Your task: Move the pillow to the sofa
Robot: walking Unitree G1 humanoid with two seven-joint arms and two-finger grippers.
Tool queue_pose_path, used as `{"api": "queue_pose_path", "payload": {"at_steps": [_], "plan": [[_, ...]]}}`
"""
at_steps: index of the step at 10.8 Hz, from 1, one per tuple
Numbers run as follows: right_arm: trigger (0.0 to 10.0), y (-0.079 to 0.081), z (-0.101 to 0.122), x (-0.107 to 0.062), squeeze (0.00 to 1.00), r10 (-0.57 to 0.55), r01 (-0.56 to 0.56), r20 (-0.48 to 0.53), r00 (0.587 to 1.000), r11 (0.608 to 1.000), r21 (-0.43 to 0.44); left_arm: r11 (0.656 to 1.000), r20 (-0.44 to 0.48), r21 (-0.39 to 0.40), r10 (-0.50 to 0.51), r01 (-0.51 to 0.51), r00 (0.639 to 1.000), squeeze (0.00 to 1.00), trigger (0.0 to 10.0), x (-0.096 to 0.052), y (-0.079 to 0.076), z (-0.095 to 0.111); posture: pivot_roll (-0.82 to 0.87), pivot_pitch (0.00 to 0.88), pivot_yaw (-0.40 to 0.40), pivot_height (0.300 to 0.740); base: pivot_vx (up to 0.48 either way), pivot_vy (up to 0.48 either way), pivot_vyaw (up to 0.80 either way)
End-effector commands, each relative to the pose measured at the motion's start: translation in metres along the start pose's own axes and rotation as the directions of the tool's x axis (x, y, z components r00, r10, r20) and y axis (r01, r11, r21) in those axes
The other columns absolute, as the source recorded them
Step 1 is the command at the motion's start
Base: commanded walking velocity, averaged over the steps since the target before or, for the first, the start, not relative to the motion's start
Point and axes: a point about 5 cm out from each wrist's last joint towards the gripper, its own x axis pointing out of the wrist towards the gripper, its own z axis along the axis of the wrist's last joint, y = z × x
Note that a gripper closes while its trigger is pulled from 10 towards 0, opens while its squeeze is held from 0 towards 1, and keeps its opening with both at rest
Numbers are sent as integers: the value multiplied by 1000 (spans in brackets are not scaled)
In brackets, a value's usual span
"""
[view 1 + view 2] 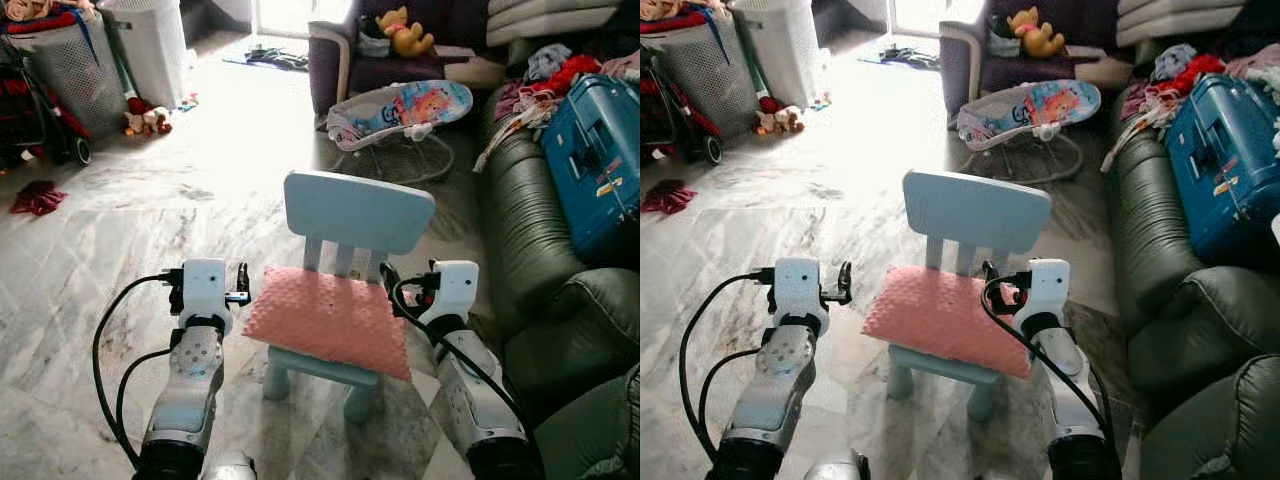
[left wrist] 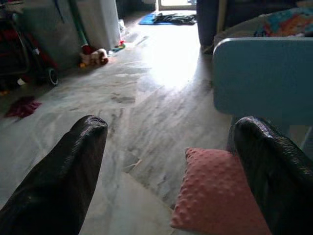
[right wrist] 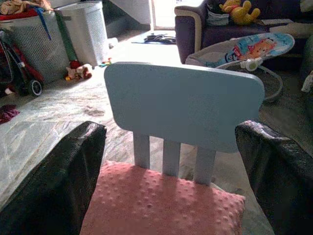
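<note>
A pink, dimple-textured rectangular pillow (image 1: pixel 330 321) lies flat on the seat of a small pale-blue wooden child's chair (image 1: pixel 358 212), which stands on the grey-veined marble floor (image 1: pixel 120 230). The pillow overhangs the seat at its near edge and at both sides, its near right corner jutting past the seat.

The left gripper (image 1: pixel 240 283) sits just beside the pillow's left edge, level with it; in the left wrist view its two black fingers (image 2: pixel 63 181) are spread wide, with the pillow's corner and bare floor between them. The right gripper (image 1: pixel 388 277) is at the pillow's far right corner, close to the chair's back slats; in the right wrist view its fingers (image 3: pixel 54 181) are likewise wide apart, framing the chair back and the pillow's top. Neither holds anything.

To the right, the dark green leather sofa (image 1: pixel 530 270) runs along the chair's side with only a narrow strip of floor between them. A blue hard-shell suitcase (image 1: pixel 598 160) and a heap of clothes (image 1: pixel 545 85) take up its far cushions; the nearer cushion shows bare leather. Behind the chair stands a colourful baby bouncer (image 1: pixel 405 110), and beyond it a dark purple armchair (image 1: pixel 350 60) with a yellow plush toy (image 1: pixel 405 30). To the left the floor lies open up to a white mesh laundry basket (image 1: pixel 150 45) and a red cloth (image 1: pixel 38 198) on the floor.
</note>
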Motion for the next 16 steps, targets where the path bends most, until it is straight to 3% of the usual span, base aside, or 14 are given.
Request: {"api": "queue_pose_path", "payload": {"at_steps": [1,7,16], "plan": [[10000,-1,4,2,0,-3,3,9,1000,1000,-1,1000,23,-6,-5,5,1000,0,10000,0,0,5,-23,0,-31,740,0,0,0],[10000,-3,3,0,0,-4,4,1,1000,1000,-8,1000,19,-21,-10,10,1000,0,10000,-2,-3,5,-29,0,-37,740,277,0,-107],[10000,-4,4,1,0,-11,11,4,1000,1000,-9,1000,20,-21,-19,19,1000,0,10000,1,-4,5,-32,0,-32,740,314,265,0]]}}
